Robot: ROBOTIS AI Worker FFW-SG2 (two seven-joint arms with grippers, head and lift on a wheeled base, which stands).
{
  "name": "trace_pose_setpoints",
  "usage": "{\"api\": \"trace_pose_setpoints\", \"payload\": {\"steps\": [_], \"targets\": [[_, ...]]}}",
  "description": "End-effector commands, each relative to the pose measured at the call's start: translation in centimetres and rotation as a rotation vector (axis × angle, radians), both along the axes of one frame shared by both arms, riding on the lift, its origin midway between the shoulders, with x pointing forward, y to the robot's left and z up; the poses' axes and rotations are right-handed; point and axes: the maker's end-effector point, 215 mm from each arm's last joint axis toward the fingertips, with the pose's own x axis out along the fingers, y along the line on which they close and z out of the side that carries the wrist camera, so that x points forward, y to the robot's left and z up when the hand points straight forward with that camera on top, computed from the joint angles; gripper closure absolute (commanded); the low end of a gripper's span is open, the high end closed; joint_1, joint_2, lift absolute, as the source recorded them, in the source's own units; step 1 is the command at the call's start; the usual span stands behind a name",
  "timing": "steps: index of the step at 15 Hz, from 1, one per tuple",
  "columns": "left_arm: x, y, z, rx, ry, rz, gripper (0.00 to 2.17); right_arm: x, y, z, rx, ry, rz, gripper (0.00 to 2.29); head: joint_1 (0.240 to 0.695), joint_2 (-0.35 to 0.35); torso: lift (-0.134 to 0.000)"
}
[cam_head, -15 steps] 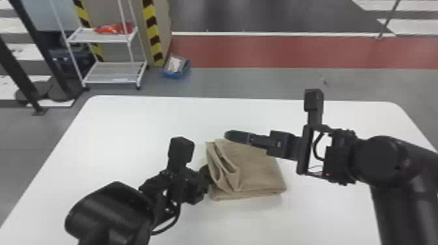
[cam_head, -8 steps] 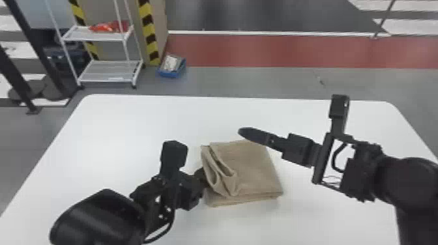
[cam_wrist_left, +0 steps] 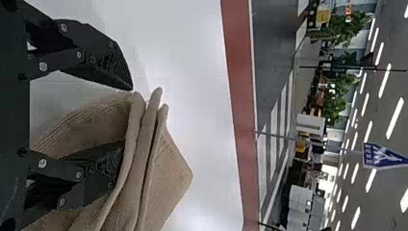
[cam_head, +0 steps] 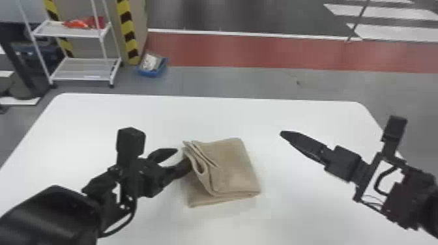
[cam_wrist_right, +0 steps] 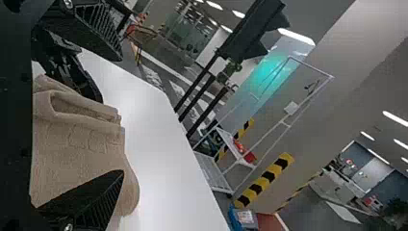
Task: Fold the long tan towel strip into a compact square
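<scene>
The tan towel (cam_head: 228, 166) lies folded into a thick, roughly square bundle on the table, with loose raised layers along its left edge. At that edge my left gripper (cam_head: 182, 158) stands open, one finger against the layers. In the left wrist view the open left gripper (cam_wrist_left: 127, 120) has its lower finger tucked inside a fold of the towel (cam_wrist_left: 175, 178), the other finger outside it. My right gripper (cam_head: 283, 134) is off to the right, above the table. The right wrist view shows the right gripper (cam_wrist_right: 120, 115) open, the towel (cam_wrist_right: 77, 144) beyond its fingers.
The white table (cam_head: 309, 114) surrounds the towel on all sides. Behind it on the floor are a white wire shelf (cam_head: 84, 70) and a small blue bin (cam_head: 153, 71) at the left.
My right gripper has drawn away to the right from above the towel. The left gripper has shifted slightly left and its fingers now stand apart.
</scene>
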Motion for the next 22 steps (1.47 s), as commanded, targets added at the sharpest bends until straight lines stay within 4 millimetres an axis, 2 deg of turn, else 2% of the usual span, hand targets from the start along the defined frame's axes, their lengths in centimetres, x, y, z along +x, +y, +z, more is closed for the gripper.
{"api": "trace_pose_setpoints", "payload": {"steps": [1, 2, 4, 5, 6, 7, 8, 9, 10, 12, 15, 17, 22], "targets": [[1.8, 2.3, 1.8, 0.006, -0.060, 0.033, 0.07, -1.6, -3.3, -0.5, -0.006, 0.011, -0.032, 0.05, 0.695, -0.137, -0.124], [3.0, 3.8, 3.2, 0.018, -0.109, 0.052, 0.07, -2.6, -4.1, -0.6, -0.019, 0.013, -0.037, 0.05, 0.695, -0.147, -0.124], [5.2, 8.1, 5.2, 0.040, -0.166, 0.116, 0.07, -4.5, -4.0, -0.8, -0.025, 0.015, -0.019, 0.05, 0.695, -0.149, -0.124], [6.3, 10.4, 6.9, 0.029, -0.224, 0.153, 0.07, -5.4, -3.6, -0.7, -0.029, 0.014, -0.001, 0.08, 0.695, -0.141, -0.124], [7.1, 12.9, 8.6, 0.013, -0.269, 0.191, 0.07, -6.6, -3.1, -1.1, -0.034, 0.023, 0.012, 0.23, 0.695, -0.107, -0.124], [7.4, 15.1, 9.6, -0.013, -0.281, 0.221, 0.07, -7.8, -2.6, -1.6, -0.033, 0.044, 0.028, 0.70, 0.695, -0.081, -0.124], [7.5, 16.9, 10.3, -0.040, -0.289, 0.245, 0.07, -9.0, -1.8, -2.8, -0.038, 0.089, 0.048, 1.54, 0.695, -0.054, -0.124], [7.4, 17.8, 10.9, -0.057, -0.313, 0.257, 0.07, -9.6, -1.2, -3.6, -0.041, 0.112, 0.051, 2.00, 0.695, -0.032, -0.124], [7.2, 18.3, 11.3, -0.068, -0.336, 0.256, 0.07, -9.7, -0.6, -4.4, -0.059, 0.112, 0.050, 2.13, 0.695, -0.007, -0.124], [6.8, 18.0, 11.0, -0.084, -0.333, 0.241, 0.07, -9.3, 0.7, -4.9, -0.135, 0.047, 0.027, 2.16, 0.695, 0.048, -0.124], [6.3, 17.4, 10.5, -0.100, -0.324, 0.225, 0.07, -9.3, 3.1, -7.4, -0.274, 0.039, 0.010, 2.16, 0.695, 0.071, -0.124], [6.2, 17.4, 10.3, -0.102, -0.326, 0.227, 0.07, -10.0, 4.4, -9.1, -0.314, 0.065, 0.027, 2.16, 0.695, 0.083, -0.124], [6.1, 17.5, 10.1, -0.119, -0.335, 0.221, 0.07, -10.0, 4.4, -11.3, -0.393, 0.083, 0.008, 2.16, 0.695, 0.113, -0.124]]}}
